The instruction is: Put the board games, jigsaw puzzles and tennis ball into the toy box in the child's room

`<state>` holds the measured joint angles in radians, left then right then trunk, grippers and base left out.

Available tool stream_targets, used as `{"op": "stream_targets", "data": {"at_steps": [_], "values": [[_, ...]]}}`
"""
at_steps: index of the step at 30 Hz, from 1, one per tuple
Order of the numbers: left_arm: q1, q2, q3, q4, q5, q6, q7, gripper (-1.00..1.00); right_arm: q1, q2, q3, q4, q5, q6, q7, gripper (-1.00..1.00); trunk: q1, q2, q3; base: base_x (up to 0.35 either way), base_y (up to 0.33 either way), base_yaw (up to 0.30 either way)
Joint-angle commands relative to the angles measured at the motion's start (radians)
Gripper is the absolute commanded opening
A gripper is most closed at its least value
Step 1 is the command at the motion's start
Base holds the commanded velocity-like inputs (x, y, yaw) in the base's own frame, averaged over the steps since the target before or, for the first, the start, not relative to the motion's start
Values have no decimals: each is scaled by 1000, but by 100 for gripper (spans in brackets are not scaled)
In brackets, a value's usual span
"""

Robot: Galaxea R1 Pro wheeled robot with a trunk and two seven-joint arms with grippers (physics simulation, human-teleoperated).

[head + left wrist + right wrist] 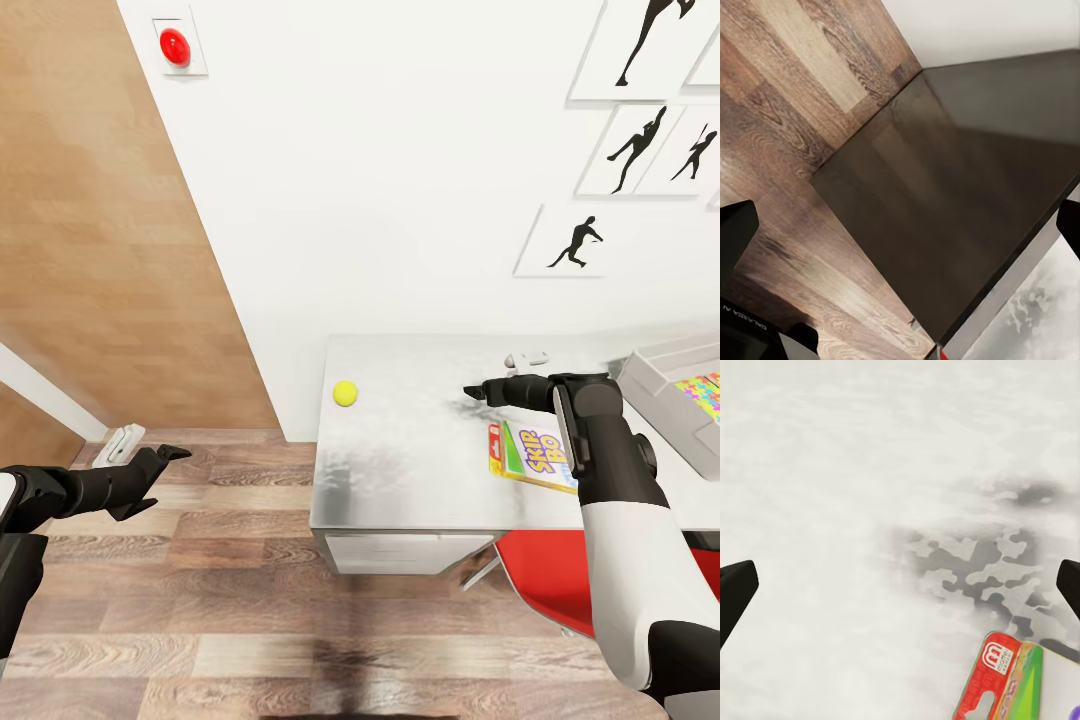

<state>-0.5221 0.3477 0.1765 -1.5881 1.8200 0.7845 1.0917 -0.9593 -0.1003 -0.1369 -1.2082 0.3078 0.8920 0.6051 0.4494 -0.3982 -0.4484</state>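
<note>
Tennis ball (345, 393) on tabletop (420, 450), left end, light, rolls easily (fuzzy, grips well); take across middle. Right gripper (478, 393) fingers apart above tabletop; left gripper (165, 462) fingers apart over floor.

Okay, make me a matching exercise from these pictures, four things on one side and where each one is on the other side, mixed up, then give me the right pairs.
Things:
1. tennis ball
2. SKIP-BO box
3. jigsaw puzzle
4. left gripper

Places:
A. inside the toy box
B. over the wood floor, off the table
C. flat on the table beside the right gripper
D. alone near the table's left end

Pairs: 1-D, 2-C, 3-A, 4-B
</note>
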Motion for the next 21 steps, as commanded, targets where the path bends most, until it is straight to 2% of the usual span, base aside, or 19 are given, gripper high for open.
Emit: {"op": "stream_targets", "data": {"at_steps": [1, 13, 21], "values": [[-1, 0, 1, -1, 8, 5, 9, 100, -1, 0, -1, -1, 10, 2, 10, 100, 1, -2, -2, 0, 0, 0], [-2, 2, 0, 0, 10, 3, 11, 100, -6, 2, -2, -3, 13, 5, 10, 100, 1, -2, -1, 0, 0, 0], [-3, 7, -1, 1, 17, 6, 12, 100, -17, 6, -5, -49, 14, 50, 11, 100, 1, -2, 7, 0, 0, 0]]}}
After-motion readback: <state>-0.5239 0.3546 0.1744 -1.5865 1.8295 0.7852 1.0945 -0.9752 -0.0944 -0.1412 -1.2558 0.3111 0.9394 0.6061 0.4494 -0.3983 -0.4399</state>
